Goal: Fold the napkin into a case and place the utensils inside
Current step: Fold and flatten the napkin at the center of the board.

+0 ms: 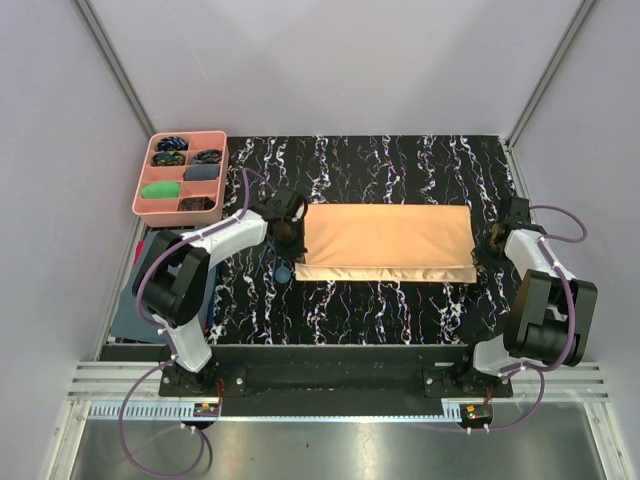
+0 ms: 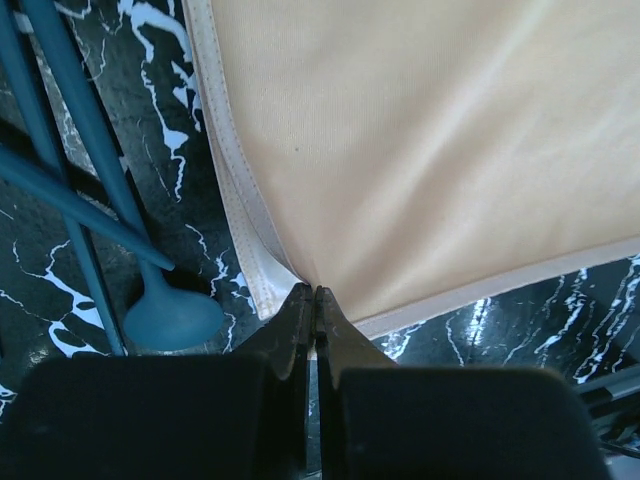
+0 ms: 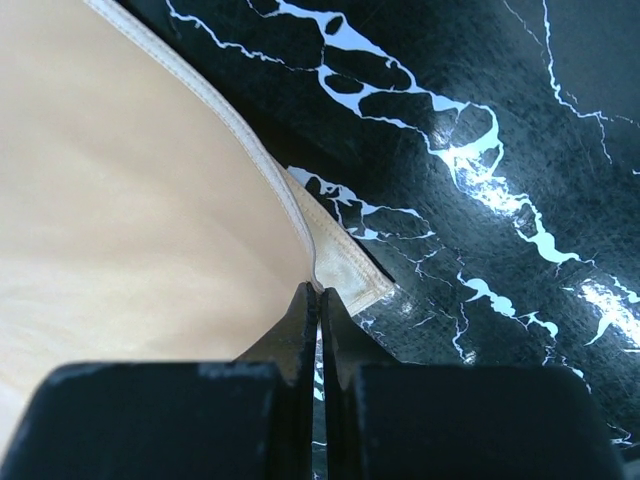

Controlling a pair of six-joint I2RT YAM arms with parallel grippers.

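On the black marbled table's (image 1: 400, 310) left, slim dark-blue plastic utensils (image 2: 172, 318) lie just beside the shiny peach-orange fabric napkin (image 1: 388, 240), a folded rectangle mid-table. The left gripper (image 2: 315, 297) pinches its left near corner, the right gripper (image 3: 319, 297) its right near corner.

You have a black table (image 1: 400, 300) veined with white marbling; on it the peach napkin (image 1: 388, 240) lies folded into a wide rectangle; the dark blue utensils (image 2: 170, 318) lie just beside its left edge; a pink tray (image 1: 150, 212) sits at the far left corner; a blue-grey cloth (image 1: 122, 305) lies along the left edge.
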